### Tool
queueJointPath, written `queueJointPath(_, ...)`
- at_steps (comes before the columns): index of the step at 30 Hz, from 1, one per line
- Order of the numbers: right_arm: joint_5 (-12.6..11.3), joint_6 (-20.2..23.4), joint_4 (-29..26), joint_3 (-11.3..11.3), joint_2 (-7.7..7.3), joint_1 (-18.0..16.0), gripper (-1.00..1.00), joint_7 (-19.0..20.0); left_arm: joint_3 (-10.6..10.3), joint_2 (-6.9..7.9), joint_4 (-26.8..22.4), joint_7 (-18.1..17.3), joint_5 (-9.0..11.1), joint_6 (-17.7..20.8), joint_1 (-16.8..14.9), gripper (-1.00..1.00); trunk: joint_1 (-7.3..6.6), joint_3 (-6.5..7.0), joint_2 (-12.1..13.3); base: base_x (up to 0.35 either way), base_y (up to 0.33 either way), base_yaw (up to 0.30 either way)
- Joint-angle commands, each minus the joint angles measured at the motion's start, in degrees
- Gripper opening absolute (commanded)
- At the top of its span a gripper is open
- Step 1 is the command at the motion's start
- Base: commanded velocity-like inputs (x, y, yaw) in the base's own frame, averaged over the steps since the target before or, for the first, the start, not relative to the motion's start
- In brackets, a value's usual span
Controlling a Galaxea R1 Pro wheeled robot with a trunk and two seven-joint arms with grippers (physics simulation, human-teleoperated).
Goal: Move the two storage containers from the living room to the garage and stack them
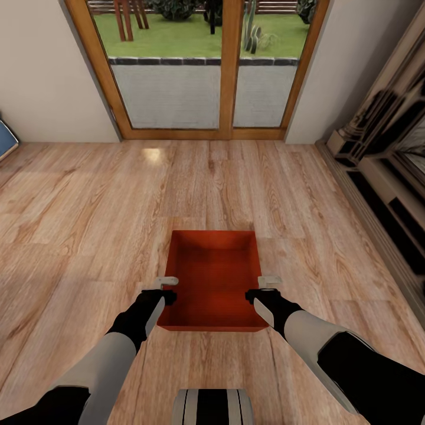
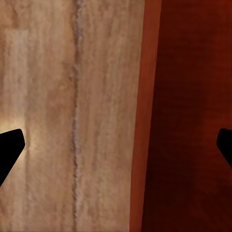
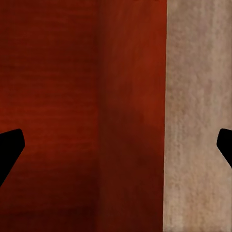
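You have one container [image 1: 213,280] on the plank floor [image 1: 82,236] at lower centre of the head frame, straight ahead of your base. Your left end effector [image 1: 167,287] sits at its left wall, one finger either side of that wall [image 2: 145,121]; your right end effector [image 1: 264,287] straddles the right wall [image 3: 133,116] likewise. The glass door [image 1: 200,65] stands behind the container at top centre. A fireplace surround [image 1: 383,177] runs down the right edge.
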Motion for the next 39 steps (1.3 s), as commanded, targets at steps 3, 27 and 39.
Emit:
queueJointPath(3, -0.31, 0.39, -0.08, 0.48, -0.02, -0.02, 1.0, -0.33, 0.04, -0.05, -0.08, 0.03, 0.09, 0.24, -0.01, 1.0, -0.01, -0.04, -0.01, 0.0, 0.0, 0.0)
queueJointPath(27, -0.31, 0.33, -0.06, 0.48, -0.02, -0.02, 1.0, 0.46, 0.3, -0.08, 2.65, -0.26, 0.19, -0.12, -0.01, 1.0, -0.01, -0.04, -0.01, 0.0, 0.0, 0.0)
queueJointPath(39, -0.31, 0.31, -0.06, 0.48, -0.02, -0.02, 1.0, 0.46, 0.36, -0.08, 2.66, -0.26, 0.19, -0.13, -0.01, 1.0, -0.01, -0.04, -0.01, 0.0, 0.0, 0.0)
